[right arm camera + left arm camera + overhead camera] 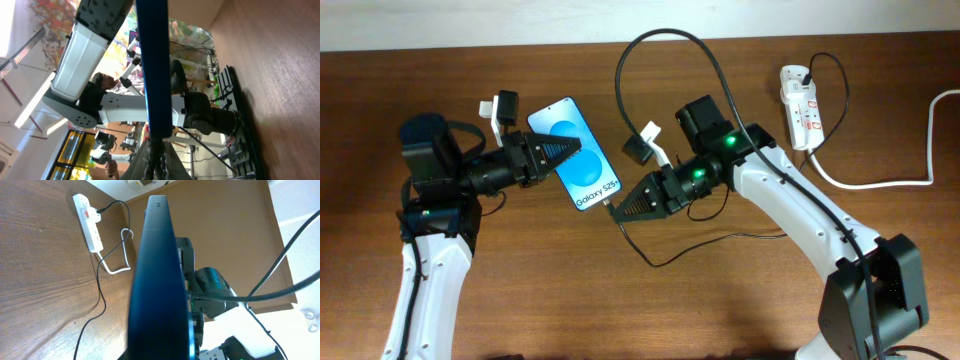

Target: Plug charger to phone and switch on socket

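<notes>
- The wooden desk [520, 290] carries the socket, and the phone is held in the air around the middle of my overhead view.
- My right arm reaches in from the socket's side of the phone. Its end effector [619, 211] is right at the phone's short end, by the "Galaxy S25" text. It looks closed on the charger's connector end.
- My left end effector [572, 150] comes in at the phone's long edge, on the side away from the socket. It is clamped onto the phone, so the left wrist camera sees the phone edge-on.
- The phone [576, 152] is held at an angle between the two end effectors, with its blue screen facing up.
- A thick white cord [880, 183] runs off the socket, away from the phone.
- The socket [801, 107] lies well apart from the phone, past the right arm. I cannot tell how its switches are set.
- The charger [660, 264] trails in a thin black loop from the phone's text end, passing under the right arm. Its black plug sits in the socket. I cannot tell whether the tip is seated in the phone.
</notes>
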You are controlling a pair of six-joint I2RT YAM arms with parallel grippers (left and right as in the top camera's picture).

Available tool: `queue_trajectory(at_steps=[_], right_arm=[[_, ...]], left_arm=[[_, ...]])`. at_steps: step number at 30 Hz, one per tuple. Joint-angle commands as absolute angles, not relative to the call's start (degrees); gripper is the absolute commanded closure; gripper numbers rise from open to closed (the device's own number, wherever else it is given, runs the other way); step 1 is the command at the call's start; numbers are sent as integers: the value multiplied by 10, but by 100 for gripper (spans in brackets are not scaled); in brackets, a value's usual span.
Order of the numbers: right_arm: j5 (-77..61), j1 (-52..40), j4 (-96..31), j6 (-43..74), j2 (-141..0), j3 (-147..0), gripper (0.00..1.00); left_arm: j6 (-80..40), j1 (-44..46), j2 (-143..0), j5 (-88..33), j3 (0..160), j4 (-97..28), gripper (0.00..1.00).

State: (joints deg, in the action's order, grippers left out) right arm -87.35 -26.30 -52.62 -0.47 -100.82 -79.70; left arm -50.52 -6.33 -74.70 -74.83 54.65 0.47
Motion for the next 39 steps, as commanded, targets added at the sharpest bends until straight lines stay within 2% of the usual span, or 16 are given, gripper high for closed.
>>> queue_trajectory(at_steps=[1, 30, 39], right_arm=[[-889, -274, -527, -10, -1010, -797, 96], [-889, -274, -502, -9, -1010, -797, 96], [-889, -274, -455, 35, -1010, -797, 96]], left_arm=[[-496, -62, -747, -756, 559, 8, 100], [-496, -61, -747, -757, 559, 8, 100], [-496, -61, -747, -757, 559, 8, 100]])
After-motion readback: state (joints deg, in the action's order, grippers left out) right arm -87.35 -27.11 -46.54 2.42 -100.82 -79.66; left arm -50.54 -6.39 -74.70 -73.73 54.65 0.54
